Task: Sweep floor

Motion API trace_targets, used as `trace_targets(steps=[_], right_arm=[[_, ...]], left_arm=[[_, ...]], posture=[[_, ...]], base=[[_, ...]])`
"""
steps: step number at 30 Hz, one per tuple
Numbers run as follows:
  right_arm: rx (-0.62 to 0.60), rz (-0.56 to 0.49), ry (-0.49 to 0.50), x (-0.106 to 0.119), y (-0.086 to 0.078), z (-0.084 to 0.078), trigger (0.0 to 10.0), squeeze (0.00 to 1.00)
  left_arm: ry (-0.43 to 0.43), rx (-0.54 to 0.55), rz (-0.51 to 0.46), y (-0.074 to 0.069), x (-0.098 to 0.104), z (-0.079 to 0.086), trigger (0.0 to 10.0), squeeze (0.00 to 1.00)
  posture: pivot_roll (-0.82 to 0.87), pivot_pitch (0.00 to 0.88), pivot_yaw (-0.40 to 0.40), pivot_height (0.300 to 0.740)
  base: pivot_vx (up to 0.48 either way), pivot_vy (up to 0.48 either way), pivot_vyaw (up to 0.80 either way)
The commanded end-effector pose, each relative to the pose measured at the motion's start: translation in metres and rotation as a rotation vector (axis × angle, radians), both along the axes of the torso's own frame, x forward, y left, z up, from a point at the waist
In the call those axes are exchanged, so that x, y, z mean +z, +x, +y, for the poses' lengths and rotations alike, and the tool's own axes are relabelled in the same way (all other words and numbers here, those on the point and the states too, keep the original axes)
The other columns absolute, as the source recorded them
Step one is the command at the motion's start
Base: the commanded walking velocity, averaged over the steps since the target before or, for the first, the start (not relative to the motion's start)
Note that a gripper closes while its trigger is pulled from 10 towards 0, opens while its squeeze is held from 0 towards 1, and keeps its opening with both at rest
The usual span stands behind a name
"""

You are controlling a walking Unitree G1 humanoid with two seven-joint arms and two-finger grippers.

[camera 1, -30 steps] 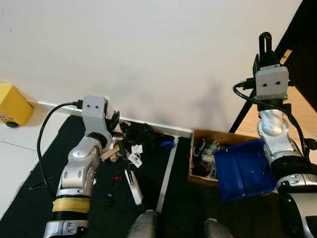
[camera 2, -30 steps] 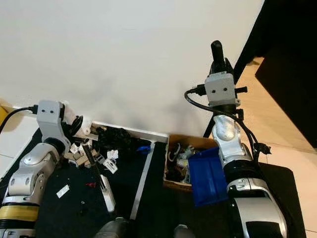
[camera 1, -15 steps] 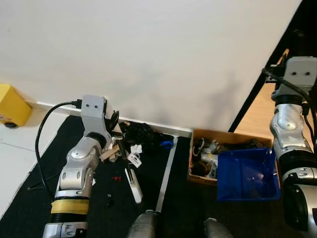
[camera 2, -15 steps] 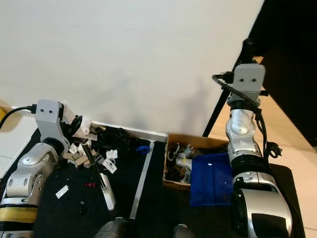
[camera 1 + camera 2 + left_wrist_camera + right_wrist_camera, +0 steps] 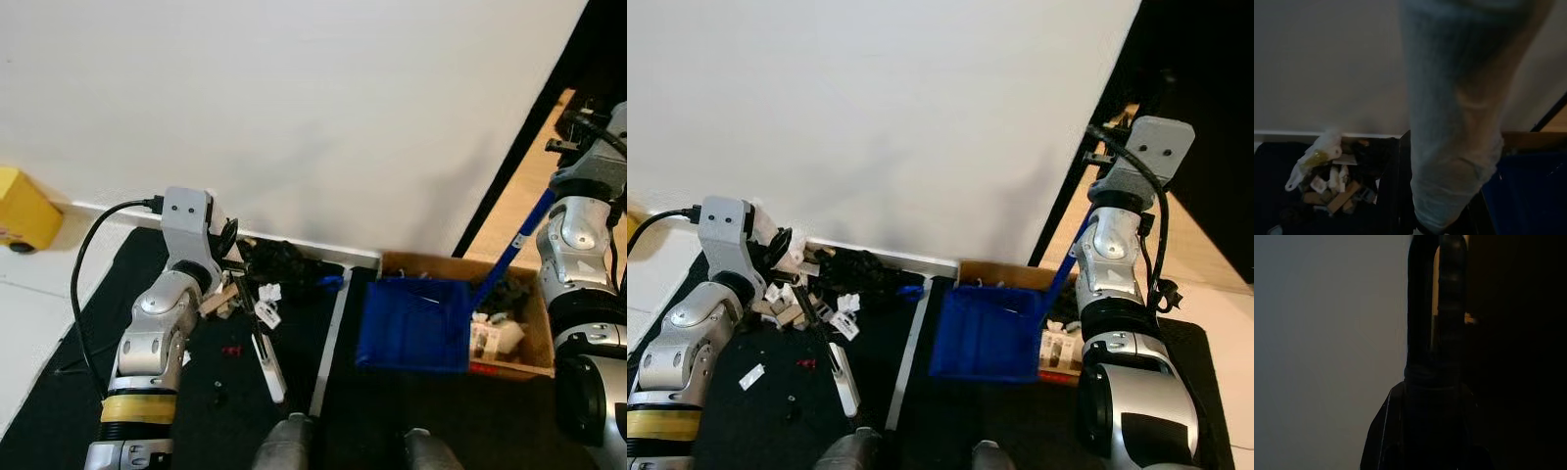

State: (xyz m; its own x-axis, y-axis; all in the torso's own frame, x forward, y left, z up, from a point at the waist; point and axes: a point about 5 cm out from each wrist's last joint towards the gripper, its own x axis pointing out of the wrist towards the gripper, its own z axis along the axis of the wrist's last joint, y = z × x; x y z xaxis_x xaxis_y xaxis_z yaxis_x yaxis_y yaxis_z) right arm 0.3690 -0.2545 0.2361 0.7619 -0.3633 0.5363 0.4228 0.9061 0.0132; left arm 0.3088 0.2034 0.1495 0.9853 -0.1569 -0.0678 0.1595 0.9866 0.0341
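Trash [image 5: 257, 279] lies in a pile on the black mat [image 5: 59, 323] by the white wall, seen from the left eye. A thin brush [image 5: 263, 345] with a white end pokes out of the pile toward the robot. The left pincer [image 5: 227, 257] is right at the top of that brush, but I cannot tell if it is gripping it. To the right, a blue dustpan [image 5: 411, 323] is in front of a brown box [image 5: 529, 338] that has bits in it, and its long blue handle [image 5: 514, 245] slants up to the right arm. The right eye shows the same thing: the pile [image 5: 838, 284] is on the left of the dustpan [image 5: 988, 333], with a pale strip [image 5: 911, 352] on the floor between them, so the pan's open side must face left toward the pile, and the left arm is the nearer one to the trash. The left wrist view is blurry, with a big pale shape close up, and the pile [image 5: 1327, 171] is down by the wall. The right wrist view is very dark; the right pincer [image 5: 1436, 303] looks nearly closed with just a thin gap, but I cannot tell if it grips the handle
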Motion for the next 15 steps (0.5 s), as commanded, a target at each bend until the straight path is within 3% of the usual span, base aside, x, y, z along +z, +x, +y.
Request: trace_targets(steps=[1, 8, 15], right_arm=[[0.002, -0.041, -0.066, 0.012, -0.001, 0.000, 10.0, 0.00], [-0.036, -0.005, -0.087, 0.007, -0.001, -0.004, 10.0, 0.00], [-0.017, 0.068, -0.028, 0.000, 0.007, -0.003, 10.0, 0.00]], left_arm=[[0.010, 0.003, 0.005, -0.003, -0.001, 0.002, 10.0, 0.00], [0.009, 0.001, 0.004, -0.003, 0.000, 0.001, 10.0, 0.00], [0.012, -0.001, 0.010, -0.004, -0.001, 0.001, 10.0, 0.00]], posture=[[0.19, 0.177, 0.077, 0.740], [0.19, 0.183, 0.076, 0.740], [0.21, 0.197, 0.083, 0.740]], base=[[0.000, 0.000, 0.00], [0.000, 0.000, 0.00], [0.000, 0.000, 0.00]])
